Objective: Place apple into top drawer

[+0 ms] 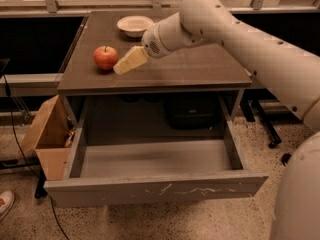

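Note:
The red apple (105,57) with yellowish patches and a short stem sits on the left part of the dark tabletop (200,69). My gripper (120,68) is on the end of the white arm, just right of the apple and close to it, low over the tabletop. The top drawer (155,188) is pulled fully open below the table's front edge; a dark case lies at the back inside it and its grey front panel bears pale scratches.
A pale shallow bowl (134,25) stands at the back of the tabletop. A brown cardboard box (47,134) leans at the drawer's left. A dark case (192,109) sits at the back of the drawer. Cables and a shoe (4,203) lie on the floor at left.

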Motion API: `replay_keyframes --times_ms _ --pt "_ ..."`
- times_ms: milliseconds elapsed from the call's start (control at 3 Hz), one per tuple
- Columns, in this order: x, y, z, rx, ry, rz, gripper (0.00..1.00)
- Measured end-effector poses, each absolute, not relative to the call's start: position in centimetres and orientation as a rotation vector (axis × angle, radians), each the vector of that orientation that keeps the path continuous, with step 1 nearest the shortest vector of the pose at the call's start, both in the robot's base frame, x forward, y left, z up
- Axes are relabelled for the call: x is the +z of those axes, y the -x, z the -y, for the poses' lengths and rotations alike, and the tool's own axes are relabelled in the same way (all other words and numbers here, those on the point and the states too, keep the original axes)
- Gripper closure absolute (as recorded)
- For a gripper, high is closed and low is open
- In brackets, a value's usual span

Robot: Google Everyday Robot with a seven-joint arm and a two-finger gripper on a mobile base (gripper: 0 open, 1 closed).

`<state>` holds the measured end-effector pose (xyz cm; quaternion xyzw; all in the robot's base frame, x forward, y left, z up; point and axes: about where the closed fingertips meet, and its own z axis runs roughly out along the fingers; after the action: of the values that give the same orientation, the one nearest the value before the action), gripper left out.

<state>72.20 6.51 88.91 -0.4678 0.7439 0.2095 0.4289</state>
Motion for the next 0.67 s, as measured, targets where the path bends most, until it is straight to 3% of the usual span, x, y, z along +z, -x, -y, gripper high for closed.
replay_keyframes --times_ms 667 --pt "88.1 -75.4 -12.5 0.535 1.158 -1.798 0.00"
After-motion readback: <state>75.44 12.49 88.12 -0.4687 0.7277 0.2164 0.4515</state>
